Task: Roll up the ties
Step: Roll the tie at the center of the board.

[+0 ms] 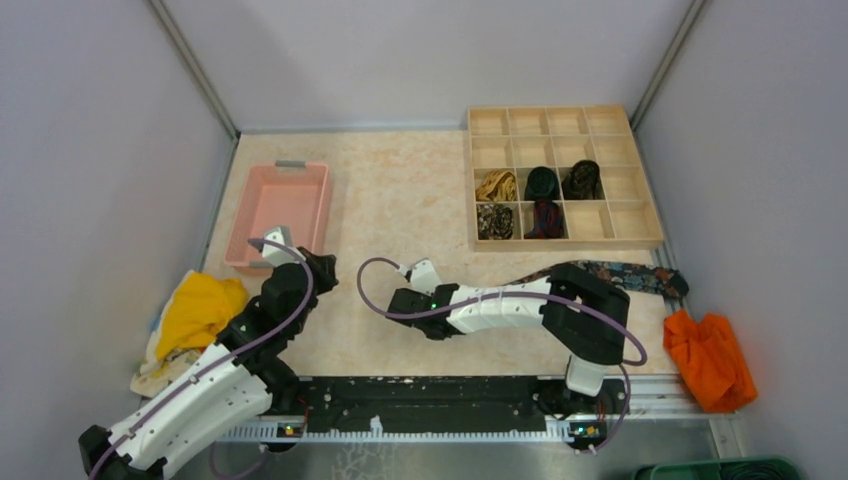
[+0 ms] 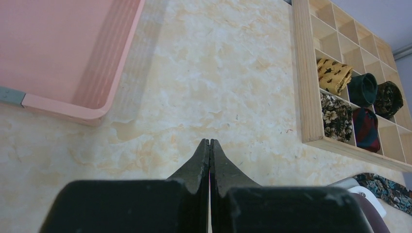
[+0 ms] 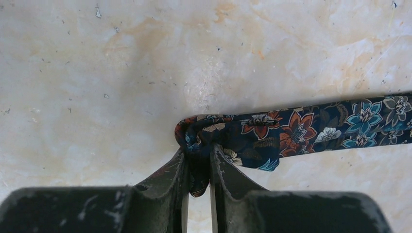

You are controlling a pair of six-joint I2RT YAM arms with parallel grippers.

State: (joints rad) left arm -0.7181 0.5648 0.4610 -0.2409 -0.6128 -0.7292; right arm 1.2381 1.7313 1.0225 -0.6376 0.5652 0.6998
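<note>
Rolled ties [image 1: 542,182], five of them, sit in the box [image 1: 565,243] at 1 o'clock on the table [image 1: 400,190], each in its own little square. From the top they look small, so their patterns are hard to make out.

One more, the long tie [image 1: 640,275], lies flat at 3 o'clock. It is dark with blue and orange flowers. The right arm covers a big part of it from above, so mostly its 3 o'clock end shows there.

The right claw [image 3: 198,156] is nearly closed and pinches the folded end of the long tie. A bit of cloth hangs down between its fingers [image 3: 170,170]. From the top, that grip is too small to see.

The left claw [image 2: 210,143] is closed tight with nothing in it. It hangs over bare table at 9 o'clock, near the pink bin [image 1: 322,210]. Its own camera cuts off most of the bin.

A yellow cloth [image 1: 200,310] lies at 8 o'clock, partly hidden behind the left arm. An orange cloth [image 1: 710,355] lies at 4 o'clock.
</note>
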